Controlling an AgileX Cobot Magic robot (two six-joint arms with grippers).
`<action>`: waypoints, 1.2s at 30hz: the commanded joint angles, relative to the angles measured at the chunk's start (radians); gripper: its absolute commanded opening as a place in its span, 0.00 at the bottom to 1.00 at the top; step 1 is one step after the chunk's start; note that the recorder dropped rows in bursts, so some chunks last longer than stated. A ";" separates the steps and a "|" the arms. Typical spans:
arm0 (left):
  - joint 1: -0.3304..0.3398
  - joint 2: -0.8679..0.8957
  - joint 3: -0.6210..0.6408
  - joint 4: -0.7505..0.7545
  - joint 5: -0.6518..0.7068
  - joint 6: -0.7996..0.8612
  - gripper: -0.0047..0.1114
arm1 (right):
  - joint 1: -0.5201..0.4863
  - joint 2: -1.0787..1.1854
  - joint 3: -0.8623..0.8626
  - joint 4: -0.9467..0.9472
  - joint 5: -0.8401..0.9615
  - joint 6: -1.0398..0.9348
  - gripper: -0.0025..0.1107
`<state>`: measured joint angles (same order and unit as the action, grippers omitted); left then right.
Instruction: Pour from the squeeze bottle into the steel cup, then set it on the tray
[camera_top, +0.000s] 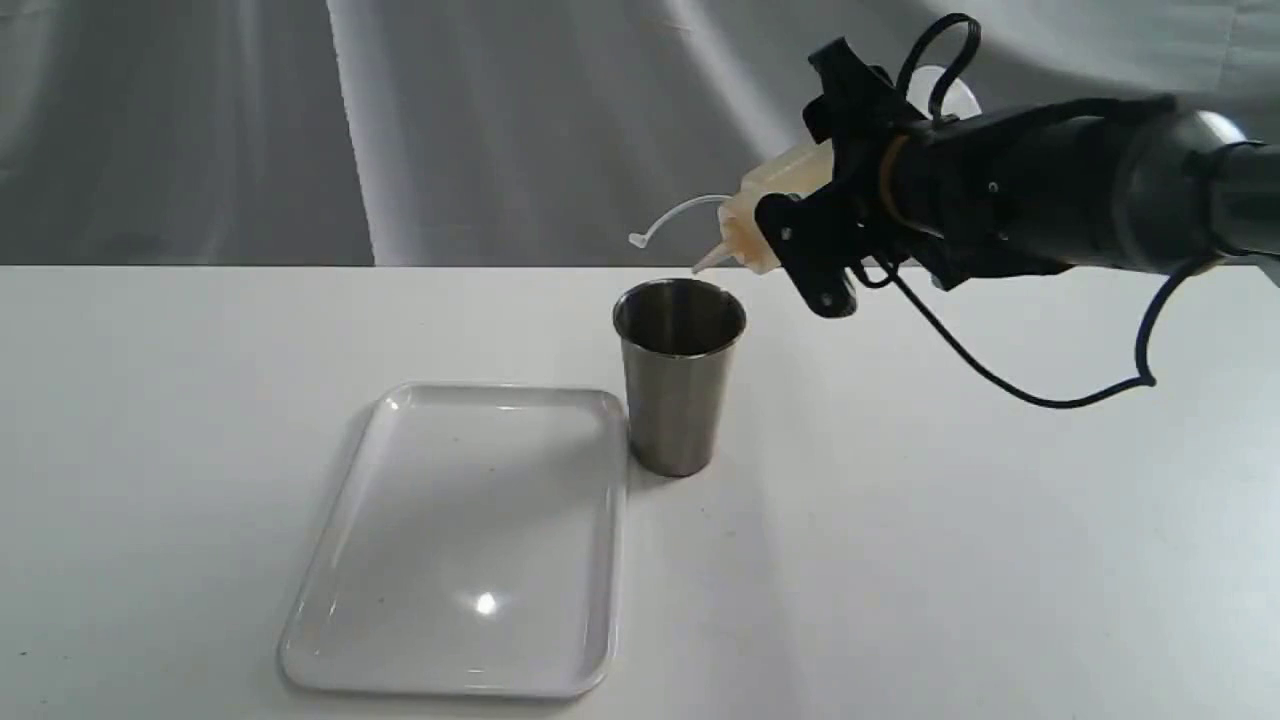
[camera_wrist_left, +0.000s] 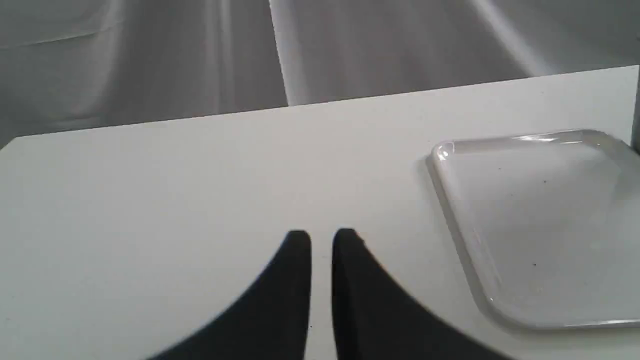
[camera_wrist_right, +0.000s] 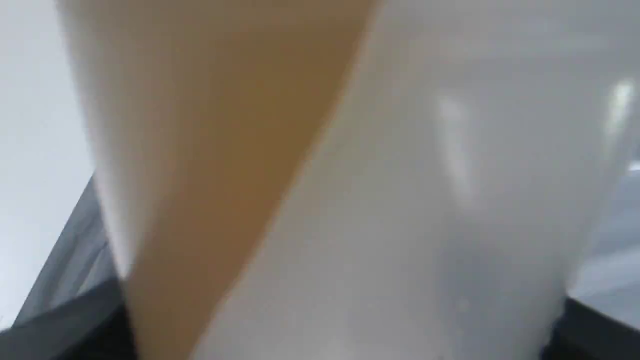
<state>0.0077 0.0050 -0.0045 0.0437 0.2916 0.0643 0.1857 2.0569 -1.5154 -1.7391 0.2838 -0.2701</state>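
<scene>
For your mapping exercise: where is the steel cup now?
In the exterior view, the cup stands just right of the tray, under the nozzle of the tilted bottle.

The right gripper (camera_top: 825, 170), arm stretched level, clamps the squeeze bottle (camera_top: 778, 190); the left gripper (camera_wrist_left: 322, 237) hovers well above the table, jaws almost together.

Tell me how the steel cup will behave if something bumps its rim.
The steel cup tapers to a base narrower than its mouth, so a push at the rim would probably tip it. A lower push might just slide it on the smooth table. It looks rigid and unlikely to dent. Its fill is not visible, so its weight is uncertain.
</scene>
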 joint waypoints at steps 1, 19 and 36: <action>0.003 -0.005 0.004 0.001 -0.007 -0.003 0.11 | 0.004 -0.025 -0.011 -0.005 0.001 0.001 0.02; 0.003 -0.005 0.004 0.001 -0.007 -0.003 0.11 | 0.004 -0.025 -0.011 -0.005 -0.015 0.207 0.02; 0.003 -0.005 0.004 0.001 -0.007 -0.003 0.11 | 0.002 -0.025 -0.011 -0.005 -0.032 0.744 0.02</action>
<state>0.0077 0.0050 -0.0045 0.0437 0.2916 0.0643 0.1857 2.0569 -1.5154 -1.7391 0.2493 0.3985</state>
